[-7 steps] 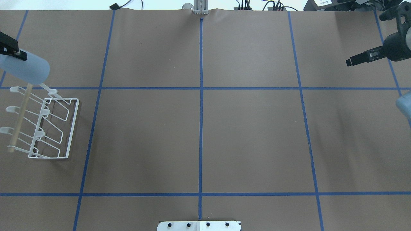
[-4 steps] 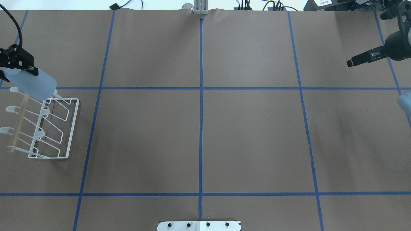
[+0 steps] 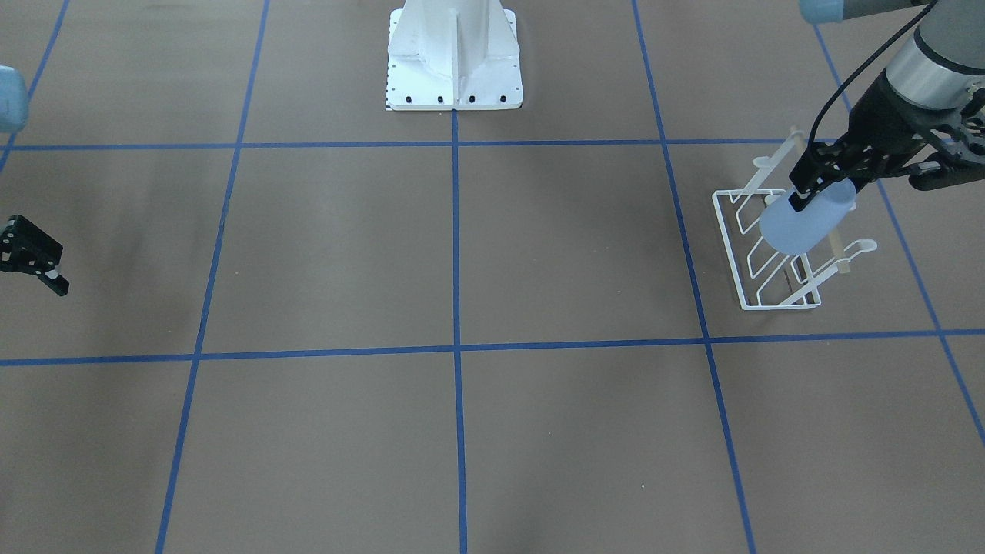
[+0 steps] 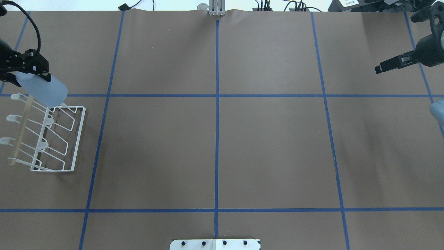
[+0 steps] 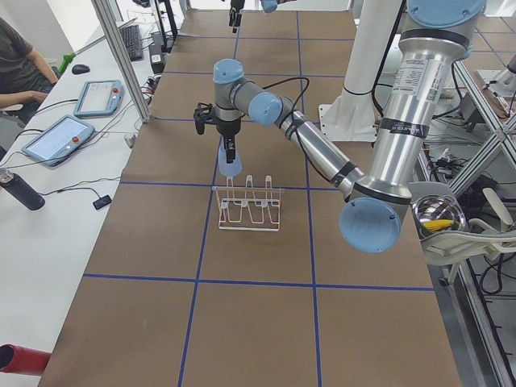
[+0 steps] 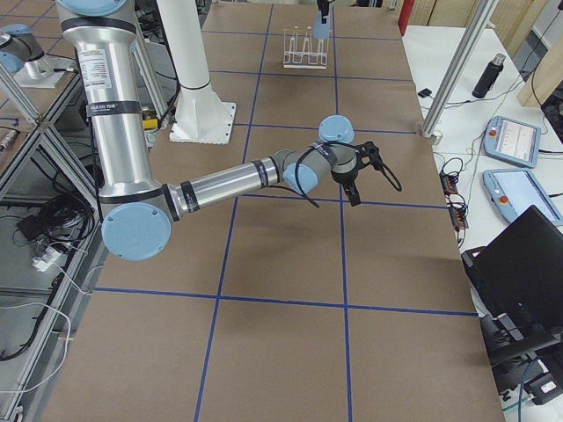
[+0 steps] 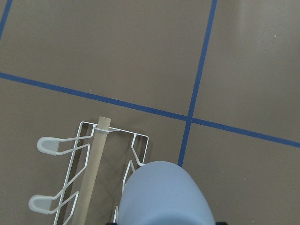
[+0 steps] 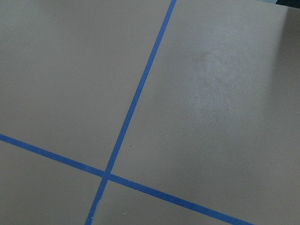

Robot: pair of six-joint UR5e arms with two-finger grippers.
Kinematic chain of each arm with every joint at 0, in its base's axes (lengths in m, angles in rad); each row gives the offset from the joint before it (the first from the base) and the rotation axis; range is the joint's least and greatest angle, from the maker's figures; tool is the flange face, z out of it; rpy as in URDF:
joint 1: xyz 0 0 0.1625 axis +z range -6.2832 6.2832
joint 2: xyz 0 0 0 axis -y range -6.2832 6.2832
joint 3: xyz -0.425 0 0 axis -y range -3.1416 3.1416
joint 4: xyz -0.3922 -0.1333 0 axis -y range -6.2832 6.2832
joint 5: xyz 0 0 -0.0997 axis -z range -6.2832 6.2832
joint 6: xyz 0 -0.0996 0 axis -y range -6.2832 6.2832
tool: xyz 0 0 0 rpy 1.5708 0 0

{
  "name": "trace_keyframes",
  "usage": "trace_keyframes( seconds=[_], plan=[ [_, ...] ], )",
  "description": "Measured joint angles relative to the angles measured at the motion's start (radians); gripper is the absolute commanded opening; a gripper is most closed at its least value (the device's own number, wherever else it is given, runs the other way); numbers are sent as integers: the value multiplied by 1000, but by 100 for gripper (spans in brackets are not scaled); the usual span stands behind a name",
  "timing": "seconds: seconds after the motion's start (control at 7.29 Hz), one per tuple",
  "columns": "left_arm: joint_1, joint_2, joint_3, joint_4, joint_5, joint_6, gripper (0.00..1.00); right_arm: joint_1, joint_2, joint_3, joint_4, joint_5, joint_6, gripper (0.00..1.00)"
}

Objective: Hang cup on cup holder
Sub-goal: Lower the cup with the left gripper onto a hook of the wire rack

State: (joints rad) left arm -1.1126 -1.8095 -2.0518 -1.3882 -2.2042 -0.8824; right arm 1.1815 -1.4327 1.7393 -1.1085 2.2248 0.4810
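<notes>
Two arms worked over the brown desk point(image 4: 270, 146), which was marked into squares by blue tape lines point(image 4: 216, 139). The white wire cup holder point(image 4: 79, 139) stood upright on its rectangular base, close to the desk's edge on the robot's left. Its slanted loops ended in flat rounded tips, and a light wooden rod point(image 4: 19, 133) ran along its top. The left tool point(image 4: 26, 78) was clamped on the pale blue cup point(image 4: 47, 92), with its dark fingers point(image 4: 43, 77) pressed against the cup's sides near one end. The cup was tilted, and its free end pointed down toward the end of the holder farthest from the robot's base plate point(image 3: 454, 54). In the overhead view the cup covered part of that end of the holder. From the camera at the desk's left end it appeared to hang just above the wires, but I could not tell whether it touched them. In the left wrist view the cup filled the lower middle of the picture, with the holder's rod and two loop tips beside it. The right tool point(image 4: 381, 66) hung well apart from the holder, near the opposite edge of the desk. It was seen side-on, so I could not tell whether it was wide or narrow.
</notes>
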Motion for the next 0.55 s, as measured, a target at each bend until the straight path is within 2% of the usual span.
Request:
trace_keyframes(
  seconds=[0.55],
  plan=[
    [1, -9, 48, -7, 4, 46, 0, -1, 0, -3, 0, 1, 2, 100]
  ],
)
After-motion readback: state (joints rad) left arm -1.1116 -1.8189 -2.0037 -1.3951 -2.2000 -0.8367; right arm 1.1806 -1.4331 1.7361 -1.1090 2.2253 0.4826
